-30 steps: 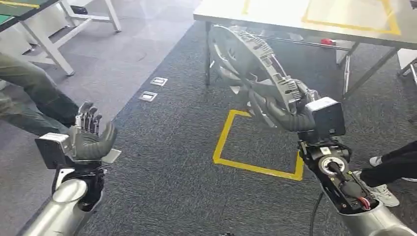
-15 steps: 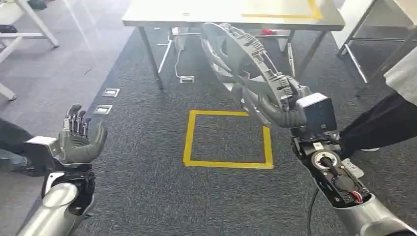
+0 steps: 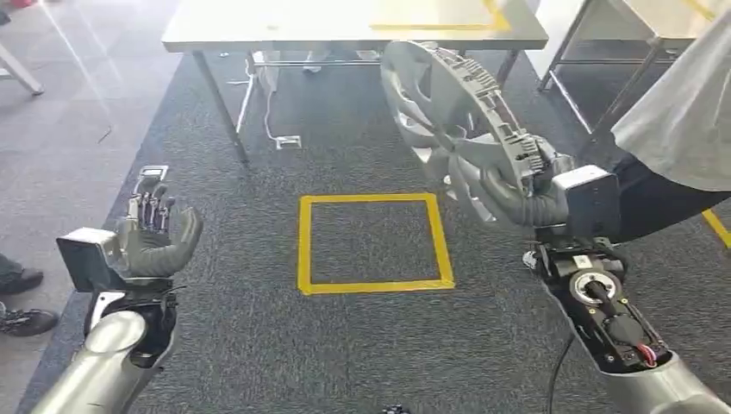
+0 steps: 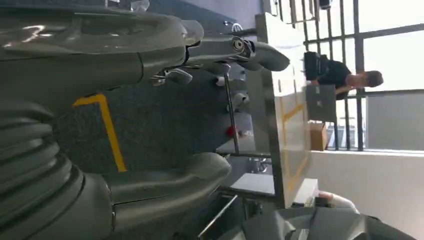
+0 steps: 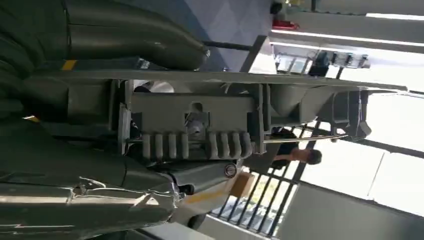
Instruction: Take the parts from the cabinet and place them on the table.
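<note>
My right hand point(image 3: 509, 194) grips a large grey round part point(image 3: 448, 112), a ribbed plastic ring with a fan-like inside, held up on edge over the dark carpet. Close up in the right wrist view, the part's clip-lined rim point(image 5: 200, 130) sits between my thumb and fingers point(image 5: 125, 45). Ahead stands the pale table point(image 3: 345, 21) with yellow tape marks on its top. At lower left my left hand point(image 3: 155, 237) is raised, palm up and fingers apart, holding nothing; the left wrist view shows its thumb point(image 4: 170, 182) and fingers point(image 4: 150, 45) spread with bare carpet between them.
A yellow tape square point(image 3: 372, 244) marks the carpet between me and the table. A person in a pale top and dark trousers point(image 3: 672, 129) stands close on my right. Another person's shoes point(image 3: 21, 302) show at the left edge. Floor sockets point(image 3: 151, 177) and cables lie near the table's legs.
The whole view has swung: table and yellow square now sit more to the left and square to me. The person on the right is closer. Both hands keep their poses.
</note>
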`<state>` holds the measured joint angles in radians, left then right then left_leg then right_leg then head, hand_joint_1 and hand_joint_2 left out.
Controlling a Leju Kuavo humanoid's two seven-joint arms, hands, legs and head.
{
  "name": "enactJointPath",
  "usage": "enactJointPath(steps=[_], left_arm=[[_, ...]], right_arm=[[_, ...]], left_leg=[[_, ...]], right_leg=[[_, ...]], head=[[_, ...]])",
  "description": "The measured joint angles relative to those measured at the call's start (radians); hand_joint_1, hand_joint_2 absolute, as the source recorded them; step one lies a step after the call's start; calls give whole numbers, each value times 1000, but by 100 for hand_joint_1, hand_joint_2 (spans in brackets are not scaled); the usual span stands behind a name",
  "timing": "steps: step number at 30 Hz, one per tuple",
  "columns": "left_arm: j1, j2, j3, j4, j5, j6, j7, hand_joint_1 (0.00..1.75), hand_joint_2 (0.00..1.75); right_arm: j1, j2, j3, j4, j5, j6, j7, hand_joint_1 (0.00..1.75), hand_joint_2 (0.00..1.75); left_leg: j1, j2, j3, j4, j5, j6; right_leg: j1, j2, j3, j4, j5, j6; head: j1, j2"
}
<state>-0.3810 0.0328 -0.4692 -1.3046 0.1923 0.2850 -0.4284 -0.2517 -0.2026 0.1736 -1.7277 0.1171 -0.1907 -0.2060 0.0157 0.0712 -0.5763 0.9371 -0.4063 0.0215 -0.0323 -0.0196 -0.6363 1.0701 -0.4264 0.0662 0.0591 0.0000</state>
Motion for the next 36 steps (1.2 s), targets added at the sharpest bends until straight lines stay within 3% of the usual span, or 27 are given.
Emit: enactJointPath(steps=[1, 2, 3, 4, 6, 8, 9, 11, 12, 13, 15, 16, 17, 19, 21, 22, 23, 24, 26, 27, 28, 29, 31, 32, 34, 35, 36], left_arm=[[-3, 0, 0, 0, 0, 0, 2, 0, 175], [-7, 0, 0, 0, 0, 3, 2, 0, 175], [-8, 1, 0, 0, 0, 6, 3, 0, 175], [-9, 1, 0, 0, 0, 6, 4, 0, 175], [-9, 1, 0, 0, -2, 8, 7, 0, 175], [-12, 2, 0, -1, -4, 11, 10, 0, 175], [-11, 2, 0, -2, -5, 12, 13, 0, 175], [-7, 5, 0, -1, -6, 14, 19, 0, 175], [-5, 5, 0, -1, -7, 15, 21, 0, 175], [-4, 6, 0, -1, -7, 16, 21, 0, 175], [-4, 6, 0, -3, -7, 18, 24, 0, 175], [-6, 6, 0, -5, -8, 18, 24, 0, 175], [-7, 7, 0, -5, -8, 18, 24, 0, 175], [-8, 7, 0, -6, -10, 18, 24, 0, 175], [-9, 7, 0, -8, -10, 18, 25, 0, 175], [-10, 5, 0, -10, -11, 18, 25, 0, 175], [-9, 3, 0, -12, -12, 19, 26, 0, 175], [-10, 3, 0, -12, -13, 19, 26, 0, 175], [-4, 3, 0, -12, -13, 20, 28, 0, 175], [-1, 3, 0, -12, -13, 20, 29, 0, 175], [2, 3, 0, -12, -13, 20, 30, 0, 175], [3, 3, 0, -12, -13, 20, 30, 0, 175], [2, 3, 0, -12, -14, 23, 30, 0, 175], [3, 3, 0, -13, -17, 28, 29, 0, 175], [1, 3, 0, -14, -19, 30, 27, 0, 175], [3, 3, 0, -14, -19, 30, 27, 0, 175], [3, 3, 0, -14, -18, 31, 28, 0, 175]], right_arm=[[0, 0, -3, 0, -2, 2, 0, 175, 175], [-4, 0, -4, 0, -3, 4, 0, 175, 175], [-5, 0, -6, -1, -3, 6, 0, 175, 175], [-2, 0, -8, -1, -4, 8, 1, 175, 175], [1, 0, -13, -1, -3, 12, 3, 175, 175], [-2, 0, -17, -6, -3, 13, 3, 175, 175], [-4, 0, -18, -7, -3, 15, 3, 175, 175], [-4, 0, -20, -8, -3, 16, 3, 175, 175], [-3, 0, -20, -8, -3, 17, 4, 175, 175], [-3, 0, -20, -8, -3, 20, 5, 175, 175], [-3, 0, -22, -8, -3, 22, 6, 175, 175], [-3, 0, -22, -9, -3, 22, 6, 175, 175], [-3, 0, -22, -9, -3, 22, 6, 175, 175], [-2, 0, -24, -9, -3, 22, 7, 175, 175], [2, 0, -26, -10, -3, 22, 9, 175, 175], [6, -2, -29, -12, -3, 21, 10, 175, 175], [7, -2, -31, -16, -1, 19, 10, 175, 175], [5, -2, -31, -16, 4, 18, 10, 175, 175], [7, -1, -30, -17, 10, 16, 8, 175, 175], [9, -1, -30, -17, 11, 16, 9, 175, 175], [10, -1, -31, -17, 11, 14, 11, 175, 175], [12, -1, -31, -17, 11, 14, 12, 175, 175], [10, -1, -31, -19, 13, 13, 12, 175, 175], [11, -1, -31, -20, 14, 13, 13, 175, 175], [12, -1, -31, -24, 15, 13, 13, 175, 175], [14, 0, -30, -24, 16, 13, 14, 175, 175], [17, 0, -29, -24, 21, 13, 17, 175, 175]], left_leg=[[-2, 9, 2, 8, -8, -9], [-11, 16, -1, 16, -12, -15], [-15, 22, -5, 22, -11, -18], [-17, 34, -3, 24, -11, -19], [-14, 60, 3, 23, -16, -28], [-1, -30, -22, 87, -66, -36], [0, -52, -63, 174, -109, -36], [0, -62, -153, 347, -173, -39], [-1, -63, -176, 384, -174, -36], [-3, -64, -173, 365, -149, -30], [-10, -78, -101, 201, -53, -10], [-13, -105, -53, 102, -9, 2], [-14, -154, -30, 47, -7, 15], [-18, -127, -22, 32, -3, 6], [-16, -111, -18, 22, -1, 10], [-3, -96, -11, 5, 8, 10], [-3, -93, -5, -1, 9, 14], [-5, -88, -4, -2, 10, 15], [-5, -76, -4, -1, 9, 15], [-5, -72, -5, 0, 8, 15], [-3, -69, -4, 1, 6, 13], [-1, -66, -3, 3, 4, 9], [6, -63, -1, 17, -5, -3], [3, -61, -3, 19, -10, -10], [-3, -62, -16, 30, -6, -21], [-7, -62, -18, 36, -15, -18], [-5, -61, -19, 35, -5, -3]], right_leg=[[1, -47, 40, -90, 23, 7], [22, -68, 60, -101, 7, 1], [13, -55, 54, -100, 8, -24], [14, -43, 50, -98, 10, -29], [16, -16, 49, -96, 11, -42], [11, 6, 49, -100, 16, -60], [10, 19, 48, -100, 17, -65], [14, 45, 45, -100, 19, -70], [17, 59, 45, -100, 19, -71], [20, 75, 45, -100, 20, -72], [25, 105, 47, -100, 21, -73], [25, 119, 47, -100, 22, -72], [24, 128, 44, -100, 23, -70], [19, 148, 36, -98, 25, -62], [17, 164, 35, -105, 30, -49], [19, 149, 30, -103, 23, -49], [27, 91, 16, -73, -4, -43], [25, 55, -9, -8, -44, -38], [15, 29, -81, 164, -117, -28], [11, 27, -100, 211, -128, -22], [5, 26, -96, 205, -114, -18], [1, 25, -66, 149, -79, -13], [-6, 17, 36, -46, 13, -3], [-3, 12, 58, -86, -15, 2], [4, 20, 65, -90, -11, -18], [0, 21, 65, -95, -9, -18], [2, 24, 64, -95, -8, -19]], head=[[4, 0], [15, 0], [15, 0], [0, 0], [-6, 0], [-15, 0], [-24, 0], [-39, 0], [-44, 0], [-46, 0], [-50, 0], [-51, 0], [-50, 0], [-47, 0], [-52, 0], [-55, 0], [-44, 0], [-31, 0], [-24, 0], [-22, 0], [-14, 0], [-9, 0], [-2, 0], [2, 0], [4, 0], [-6, 0], [-10, 0]])
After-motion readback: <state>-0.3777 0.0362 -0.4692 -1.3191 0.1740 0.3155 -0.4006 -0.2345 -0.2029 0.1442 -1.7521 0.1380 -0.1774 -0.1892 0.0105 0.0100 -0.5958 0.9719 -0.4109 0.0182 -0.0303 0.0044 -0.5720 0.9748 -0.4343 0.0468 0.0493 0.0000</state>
